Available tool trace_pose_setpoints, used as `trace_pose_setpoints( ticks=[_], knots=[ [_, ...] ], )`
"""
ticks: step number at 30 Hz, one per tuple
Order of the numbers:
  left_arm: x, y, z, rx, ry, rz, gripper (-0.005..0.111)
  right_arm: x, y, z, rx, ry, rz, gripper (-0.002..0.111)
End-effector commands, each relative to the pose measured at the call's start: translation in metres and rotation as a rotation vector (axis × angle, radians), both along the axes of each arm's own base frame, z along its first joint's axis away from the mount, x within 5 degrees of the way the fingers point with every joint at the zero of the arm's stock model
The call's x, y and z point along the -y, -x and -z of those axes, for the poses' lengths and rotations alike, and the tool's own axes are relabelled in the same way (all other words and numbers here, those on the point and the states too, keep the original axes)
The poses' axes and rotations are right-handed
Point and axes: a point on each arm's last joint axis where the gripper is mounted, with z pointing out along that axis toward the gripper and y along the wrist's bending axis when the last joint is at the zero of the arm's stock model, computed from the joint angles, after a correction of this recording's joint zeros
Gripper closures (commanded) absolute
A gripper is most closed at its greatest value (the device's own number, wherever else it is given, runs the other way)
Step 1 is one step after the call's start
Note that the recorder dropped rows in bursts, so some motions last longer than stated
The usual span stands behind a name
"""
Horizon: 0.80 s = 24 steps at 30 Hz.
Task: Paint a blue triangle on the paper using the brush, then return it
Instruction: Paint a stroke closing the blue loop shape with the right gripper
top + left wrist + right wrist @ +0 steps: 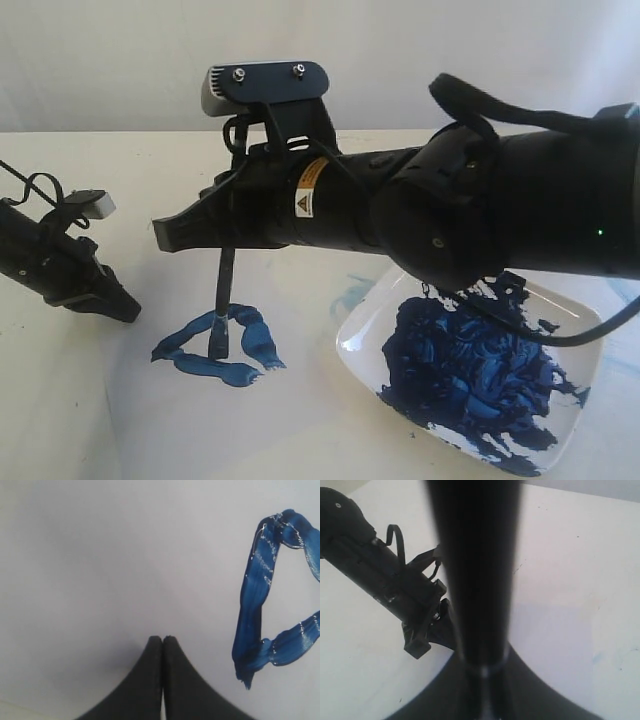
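Two grippers shut, one on the brush, tip down on the blue outline

At the centre of the exterior view, the black right gripper (165, 235), reaching across from the right, fingers pinched tight on a long, thin black stick-like paintbrush (224, 280). Held close to upright with a slight tilt, handle end rising beside the wrist camera, paint-darkened tip down on wet paint. Same grip in the right wrist view: right gripper (482, 700) closed around the blurred dark shaft of the paintbrush (477, 570), with the left arm (375, 575) lying beyond it.

Under the tip, a small, thick, dark-blue painted outline of a rough rounded triangle (255, 345), with the bristles meeting its bottom stroke. Laid on a pale, greyish-white rectangular sheet of paper (300, 430), on a cream tabletop (120, 160).

Just beside the triangle, toward the right arm, a white rounded-square dish (350, 340) holding a large mass of dark-blue paint (470, 370), its far part hidden under that arm.

On the left, the black left gripper (118, 303), angled down toward the sheet, near the triangle's left corner but apart from it. Fingertips pressed flat together in the left wrist view (162, 647), nothing between them. Glossy strokes of the triangle (252, 605) near the tips without touching, plain sheet of paper (100, 555) all around.
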Motion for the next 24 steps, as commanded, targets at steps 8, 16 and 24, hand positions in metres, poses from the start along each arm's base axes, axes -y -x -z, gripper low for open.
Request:
trace_pose_setpoints(
  ticks=[8,16,24],
  knots=[
    [0.002,0.003,0.001,-0.026,0.021,0.010,0.107,-0.002,0.001,0.002,0.000,-0.004,-0.005,0.108],
    [0.003,0.003,0.001,-0.028,0.023,0.012,0.107,-0.008,-0.003,0.021,-0.030,0.039,-0.004,0.108],
    [0.003,0.004,0.001,-0.030,0.024,0.014,0.107,-0.006,-0.002,0.024,-0.016,0.095,-0.023,0.108]
  ],
)
